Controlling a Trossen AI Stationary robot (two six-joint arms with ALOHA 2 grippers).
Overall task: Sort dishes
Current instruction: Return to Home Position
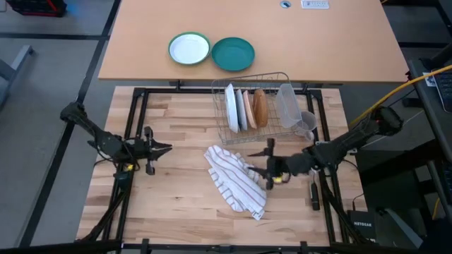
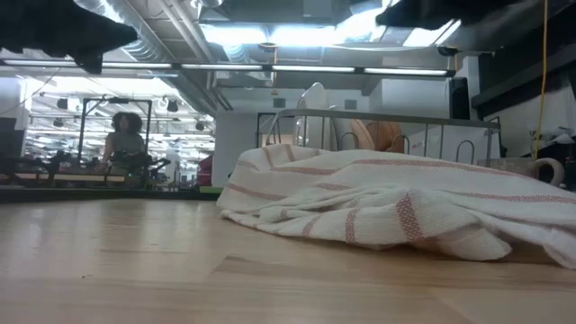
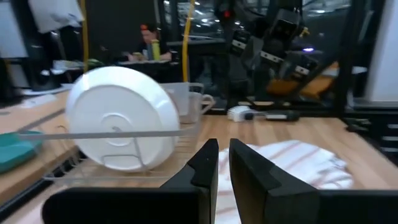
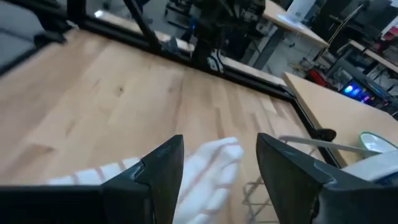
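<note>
Four plates stand on edge in the wire dish rack (image 1: 251, 106) at the table's far middle: two white ones (image 1: 232, 107), a pale pinkish one (image 1: 243, 109) and a tan-brown one (image 1: 260, 107). In the left wrist view a white plate (image 3: 121, 118) faces me. My left gripper (image 1: 166, 147) hovers shut over the table's left part, pointing level toward the rack and holding nothing. My right gripper (image 1: 265, 169) hangs open over the right edge of a striped towel (image 1: 236, 180), with nothing between its fingers (image 4: 161, 168).
A clear cup (image 1: 286, 102) and a mug (image 1: 305, 123) sit at the rack's right end. A teal plate (image 1: 233, 53) and a green-rimmed white plate (image 1: 189, 49) lie on the far table. The crumpled towel (image 2: 387, 202) lies in front of the rack. A person sits far behind.
</note>
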